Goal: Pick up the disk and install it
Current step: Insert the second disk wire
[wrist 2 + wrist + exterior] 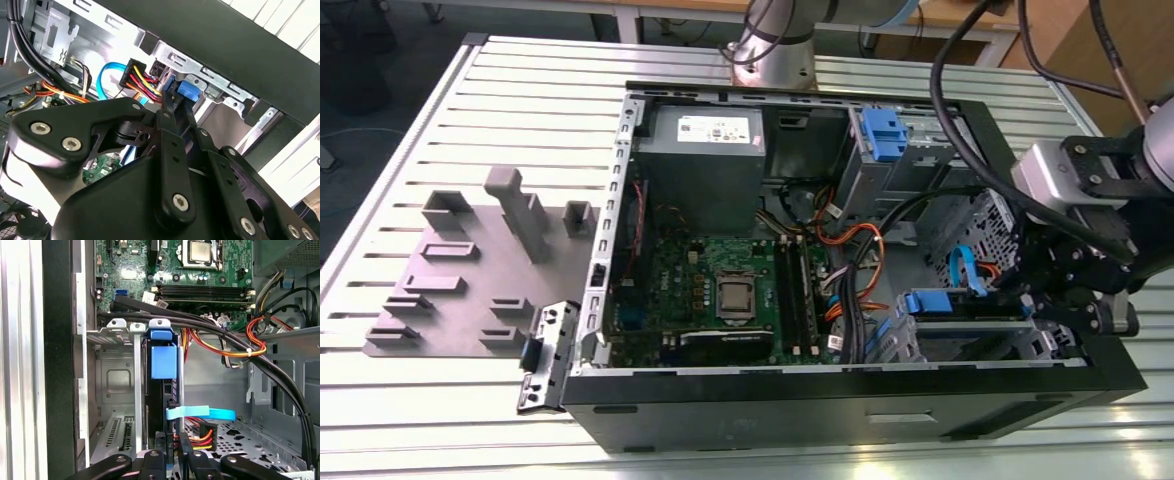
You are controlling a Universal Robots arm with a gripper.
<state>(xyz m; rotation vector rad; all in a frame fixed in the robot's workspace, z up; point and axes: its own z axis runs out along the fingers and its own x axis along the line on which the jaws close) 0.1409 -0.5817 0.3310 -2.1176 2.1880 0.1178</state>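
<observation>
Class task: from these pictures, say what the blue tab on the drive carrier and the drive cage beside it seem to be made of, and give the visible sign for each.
Blue tab: probably moulded plastic, with uniform matte colour and soft rounded edges. Drive cage: likely bare sheet metal, grey and slightly reflective, with stamped panels and punched holes.

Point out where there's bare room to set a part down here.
Slatted table beyond the grey holder block is bare, as is the strip behind the computer case. Inside is crowded: cables, the disk in its bay, the tool beside it.
</observation>
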